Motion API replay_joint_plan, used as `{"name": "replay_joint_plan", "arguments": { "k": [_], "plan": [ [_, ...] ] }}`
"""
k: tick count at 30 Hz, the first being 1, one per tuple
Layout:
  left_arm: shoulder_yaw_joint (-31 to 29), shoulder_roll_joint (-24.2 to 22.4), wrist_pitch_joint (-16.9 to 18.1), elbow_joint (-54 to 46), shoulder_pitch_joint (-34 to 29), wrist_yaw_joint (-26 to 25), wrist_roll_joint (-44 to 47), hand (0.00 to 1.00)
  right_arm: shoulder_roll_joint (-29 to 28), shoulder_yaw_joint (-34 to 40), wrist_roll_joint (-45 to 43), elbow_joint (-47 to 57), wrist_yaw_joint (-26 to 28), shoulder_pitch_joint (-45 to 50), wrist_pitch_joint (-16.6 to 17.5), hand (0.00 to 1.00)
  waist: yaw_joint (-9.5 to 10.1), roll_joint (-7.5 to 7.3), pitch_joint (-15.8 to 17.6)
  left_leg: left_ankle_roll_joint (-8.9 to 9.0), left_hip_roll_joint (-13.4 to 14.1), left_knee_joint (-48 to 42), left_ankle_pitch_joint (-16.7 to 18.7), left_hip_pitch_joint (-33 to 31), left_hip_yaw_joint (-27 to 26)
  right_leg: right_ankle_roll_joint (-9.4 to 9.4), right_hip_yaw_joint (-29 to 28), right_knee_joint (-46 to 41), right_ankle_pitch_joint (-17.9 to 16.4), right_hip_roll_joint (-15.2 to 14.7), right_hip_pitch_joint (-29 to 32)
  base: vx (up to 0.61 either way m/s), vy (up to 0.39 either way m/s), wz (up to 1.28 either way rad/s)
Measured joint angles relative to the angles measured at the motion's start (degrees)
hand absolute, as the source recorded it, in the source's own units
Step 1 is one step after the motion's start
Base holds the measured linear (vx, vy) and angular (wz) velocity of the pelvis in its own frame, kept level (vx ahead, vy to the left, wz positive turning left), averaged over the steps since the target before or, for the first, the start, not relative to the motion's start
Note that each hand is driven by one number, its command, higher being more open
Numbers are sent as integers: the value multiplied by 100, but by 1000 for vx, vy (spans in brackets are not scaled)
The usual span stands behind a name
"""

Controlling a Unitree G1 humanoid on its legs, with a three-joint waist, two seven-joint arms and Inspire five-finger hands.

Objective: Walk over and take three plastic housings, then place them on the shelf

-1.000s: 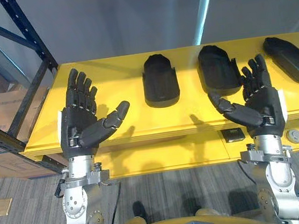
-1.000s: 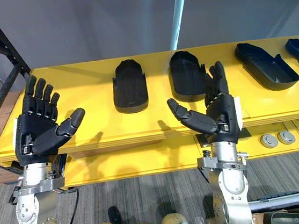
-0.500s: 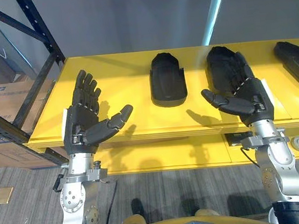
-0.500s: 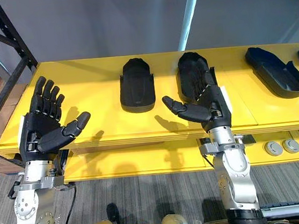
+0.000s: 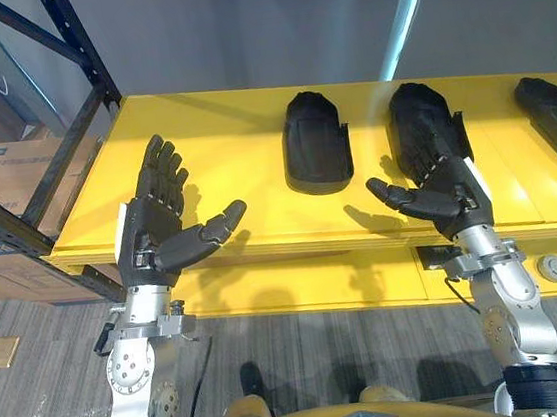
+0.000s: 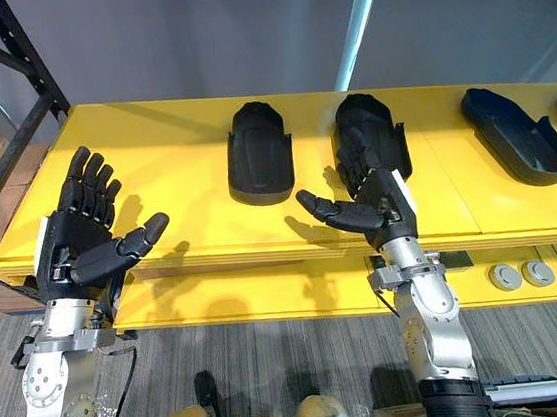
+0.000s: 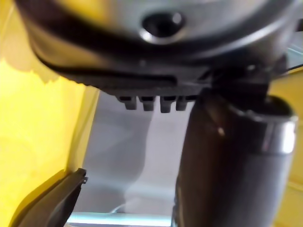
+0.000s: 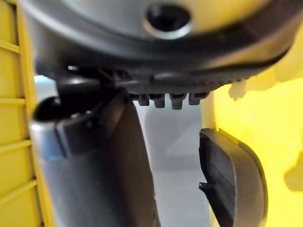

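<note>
Working off my right hand (image 5: 453, 194), spread, I see the black plastic housing (image 5: 419, 112) at its 12 o'clock, long axis 12-to-6, on the yellow table (image 5: 221, 145). Left hand (image 5: 151, 233), spread too, is farther.

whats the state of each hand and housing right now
left hand: open, holding nothing
left housing: lying on the yellow table, untouched
middle housing: lying on the table, not gripped
right housing: lying on the table, untouched
right hand: open, fingers stretched over the middle housing, contact unclear
</note>
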State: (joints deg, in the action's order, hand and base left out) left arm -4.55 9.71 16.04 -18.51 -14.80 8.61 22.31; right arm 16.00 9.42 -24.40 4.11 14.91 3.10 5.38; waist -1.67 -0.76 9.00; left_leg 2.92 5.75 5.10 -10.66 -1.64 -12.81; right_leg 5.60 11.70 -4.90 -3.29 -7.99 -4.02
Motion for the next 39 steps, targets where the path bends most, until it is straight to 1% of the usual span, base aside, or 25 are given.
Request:
{"name": "replay_joint_plan", "arguments": {
  "k": [4,7,13,23,30,35,39],
  "plan": [
    [0,43,0,3,55,-6,-1,100,6,-80,-185,-127,203,-15,-5,100,1,6,75,0,2,0,-8,1,11,1,1,-12,0,3,-1,0,0,0],
    [1,91,0,11,89,-39,-2,100,8,-162,-184,-291,208,-46,-21,100,3,-10,98,-6,2,0,-15,-1,18,0,5,-15,1,3,-2,0,0,0],
    [12,154,0,104,100,-80,-3,100,9,-218,-184,-515,166,-164,-136,100,3,10,174,-4,2,0,-32,-5,71,-3,54,-21,-2,8,-24,6,-2,3],
    [25,154,0,104,96,-87,-18,100,9,-209,-173,-846,-426,-267,-131,100,15,37,203,2,3,1,-40,-3,86,-6,60,-60,-12,7,-18,0,0,0],
    [38,153,-5,107,78,58,-21,100,9,-173,-174,-1059,-808,-412,-77,100,24,62,221,19,4,2,-46,-4,115,4,81,-91,-22,7,-15,0,0,1],
    [45,153,-5,108,77,89,-42,100,7,-149,-172,-1111,-930,-413,65,100,40,113,270,27,4,2,-58,-6,137,13,94,-90,-29,6,-15,0,0,1],
    [77,153,-5,108,74,89,-42,100,-2,-130,-157,-1113,-972,-412,102,100,37,133,285,25,4,2,-63,-5,140,11,94,-92,-27,7,-16,0,0,0]
  ]
}}
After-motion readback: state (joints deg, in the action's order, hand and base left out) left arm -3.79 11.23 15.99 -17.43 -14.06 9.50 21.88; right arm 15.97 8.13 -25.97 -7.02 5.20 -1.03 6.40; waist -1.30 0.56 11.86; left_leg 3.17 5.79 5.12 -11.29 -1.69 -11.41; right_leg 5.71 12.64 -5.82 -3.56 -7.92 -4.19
